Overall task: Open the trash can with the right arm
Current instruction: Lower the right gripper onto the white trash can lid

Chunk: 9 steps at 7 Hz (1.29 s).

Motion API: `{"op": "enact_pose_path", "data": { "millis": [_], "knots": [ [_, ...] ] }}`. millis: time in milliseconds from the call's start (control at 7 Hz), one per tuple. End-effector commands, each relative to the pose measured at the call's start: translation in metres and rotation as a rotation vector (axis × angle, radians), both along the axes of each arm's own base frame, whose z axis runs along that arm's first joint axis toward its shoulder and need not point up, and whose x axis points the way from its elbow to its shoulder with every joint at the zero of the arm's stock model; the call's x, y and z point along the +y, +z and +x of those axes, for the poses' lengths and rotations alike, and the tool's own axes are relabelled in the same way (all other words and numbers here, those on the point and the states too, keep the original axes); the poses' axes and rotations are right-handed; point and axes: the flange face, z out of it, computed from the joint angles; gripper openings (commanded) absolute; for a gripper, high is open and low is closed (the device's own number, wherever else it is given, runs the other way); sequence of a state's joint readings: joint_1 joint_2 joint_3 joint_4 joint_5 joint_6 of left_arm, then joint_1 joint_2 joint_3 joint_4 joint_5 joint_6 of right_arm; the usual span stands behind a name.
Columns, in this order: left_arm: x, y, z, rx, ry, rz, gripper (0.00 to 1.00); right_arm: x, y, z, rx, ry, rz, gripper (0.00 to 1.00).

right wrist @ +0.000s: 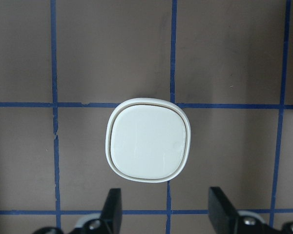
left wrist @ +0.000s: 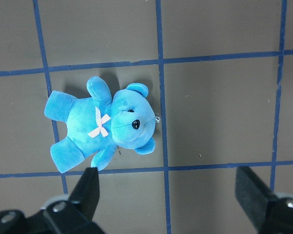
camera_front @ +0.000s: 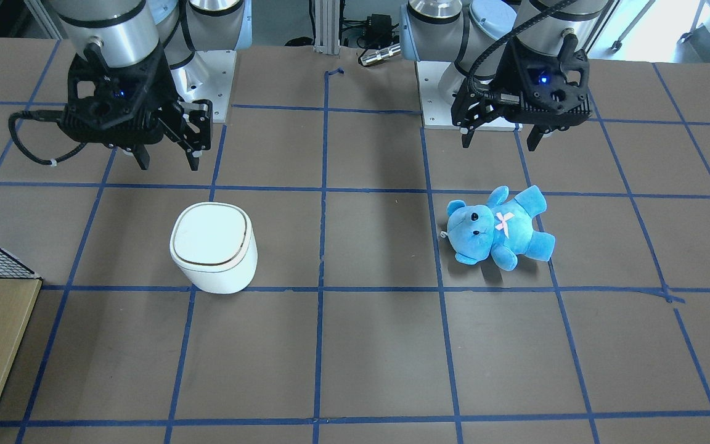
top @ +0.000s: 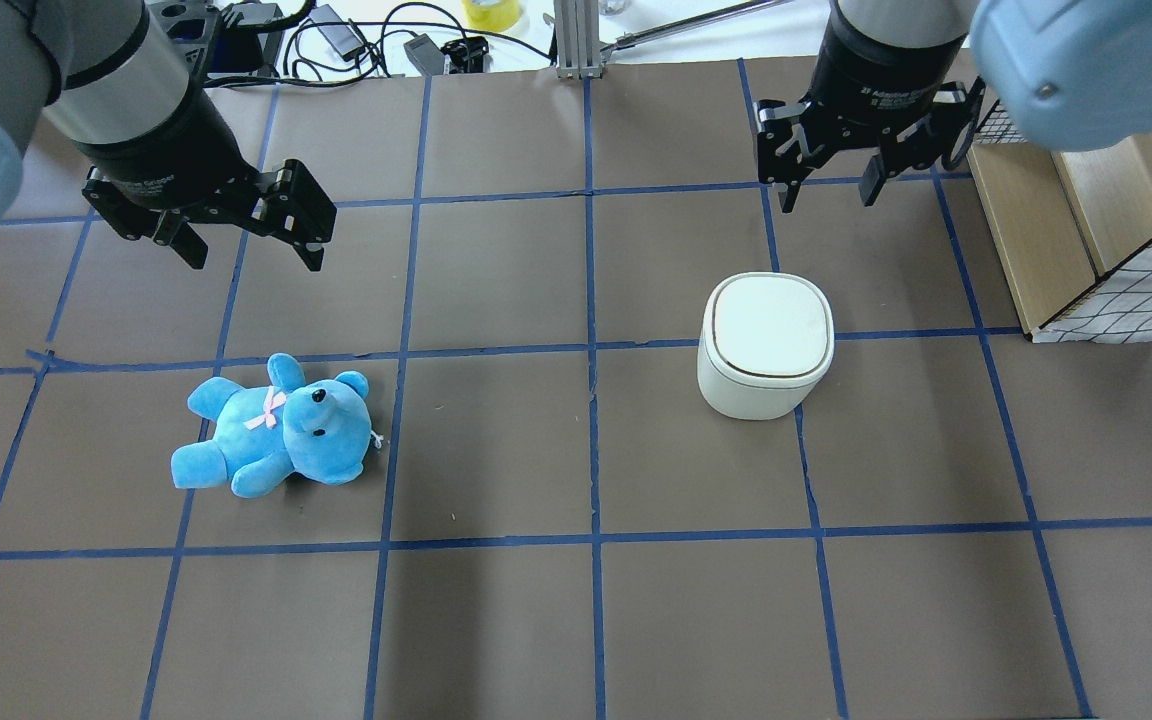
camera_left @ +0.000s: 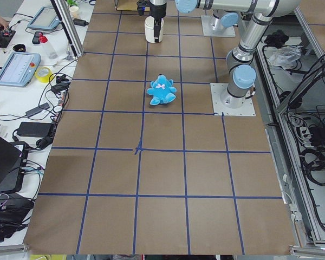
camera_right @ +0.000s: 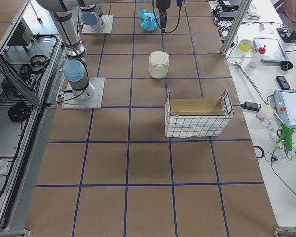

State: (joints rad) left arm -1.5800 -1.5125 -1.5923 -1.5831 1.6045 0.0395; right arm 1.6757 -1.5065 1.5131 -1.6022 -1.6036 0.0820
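Observation:
The white trash can (top: 766,345) stands upright on the brown table with its flat lid shut. It also shows in the front view (camera_front: 213,246) and fills the middle of the right wrist view (right wrist: 148,146). My right gripper (top: 829,190) is open and empty. It hangs above the table just on the robot's side of the can, apart from it; its fingertips show at the bottom of the right wrist view (right wrist: 168,207) and in the front view (camera_front: 168,159). My left gripper (top: 251,250) is open and empty, hanging above the blue teddy bear (top: 276,425).
The teddy lies on its back on the left half of the table (left wrist: 102,124). A wire-sided basket with wooden panels (top: 1086,230) stands at the table's right edge, close beside the right arm. Blue tape lines grid the brown table (top: 586,600).

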Motion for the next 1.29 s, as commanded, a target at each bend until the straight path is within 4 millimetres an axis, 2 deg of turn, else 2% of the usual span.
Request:
{"op": "enact_pose_path", "data": {
  "millis": [0,286,429,1000,1143],
  "knots": [
    [0.000,0.000,0.000,0.000,0.001,0.000,1.00,-0.003,-0.073,0.002,0.006,0.000,0.072,0.00],
    [0.000,0.000,0.000,0.000,0.000,0.000,1.00,-0.001,-0.133,0.002,0.002,0.000,0.053,0.00],
    [0.000,0.000,0.000,0.000,0.000,0.000,1.00,0.002,-0.155,0.001,0.003,0.000,0.037,0.00],
    [0.000,0.000,0.000,0.000,0.001,0.000,1.00,0.003,-0.176,0.001,0.010,0.002,0.070,0.00],
    [0.000,0.000,-0.001,0.000,-0.002,0.000,1.00,0.009,-0.185,0.001,0.009,0.002,0.088,0.00]
  ]
}}
